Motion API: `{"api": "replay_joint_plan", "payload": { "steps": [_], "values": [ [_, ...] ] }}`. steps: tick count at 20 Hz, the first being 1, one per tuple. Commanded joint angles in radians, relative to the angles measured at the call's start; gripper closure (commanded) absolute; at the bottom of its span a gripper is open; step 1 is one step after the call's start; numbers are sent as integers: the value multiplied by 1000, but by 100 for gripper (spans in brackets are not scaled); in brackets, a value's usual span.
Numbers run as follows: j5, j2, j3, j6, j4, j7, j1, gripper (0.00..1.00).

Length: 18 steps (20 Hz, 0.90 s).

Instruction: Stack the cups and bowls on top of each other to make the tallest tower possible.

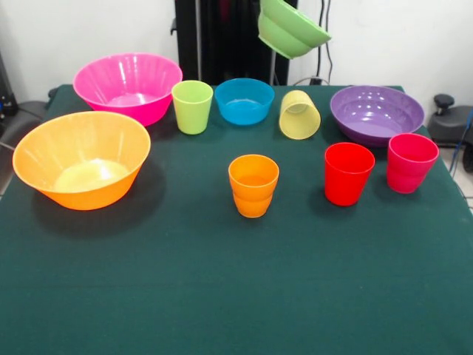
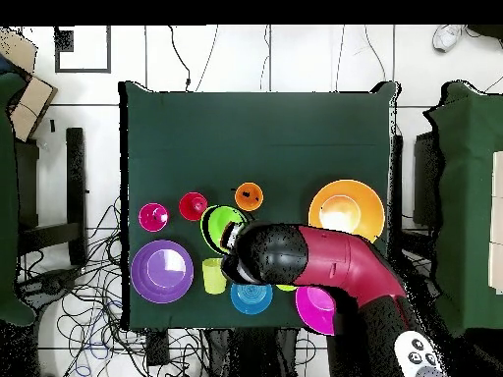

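The large orange bowl (image 1: 81, 159) sits near the table's (image 1: 222, 296) left edge. The small light green bowl (image 1: 291, 27) hangs tilted, lifted high above the middle of the table; the grip itself is hidden. Level it, then centre it over the mid-table orange ribbed cup (image 1: 253, 185).

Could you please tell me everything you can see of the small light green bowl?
The small light green bowl looks like smooth, glossy plastic with a stepped wall and a round rim. It hangs in the air, tilted, above the middle of the table, between the orange ribbed cup and the far row. From overhead it shows at the end of the arm. The claw holding it is hidden, so its grip cannot be seen.
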Motion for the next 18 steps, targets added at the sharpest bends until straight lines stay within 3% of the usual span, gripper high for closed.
{"api": "replay_joint_plan", "payload": {
  "steps": [1, 6, 13, 18],
  "values": [
    [-104, 106, -44, -96, -9, 29, 11, 100],
    [-90, 97, -37, -86, -7, 8, 0, 100],
    [-133, 192, -34, -135, -57, -27, -18, 100],
    [-135, 210, -15, -129, -65, -32, -34, 100]
  ]
}}
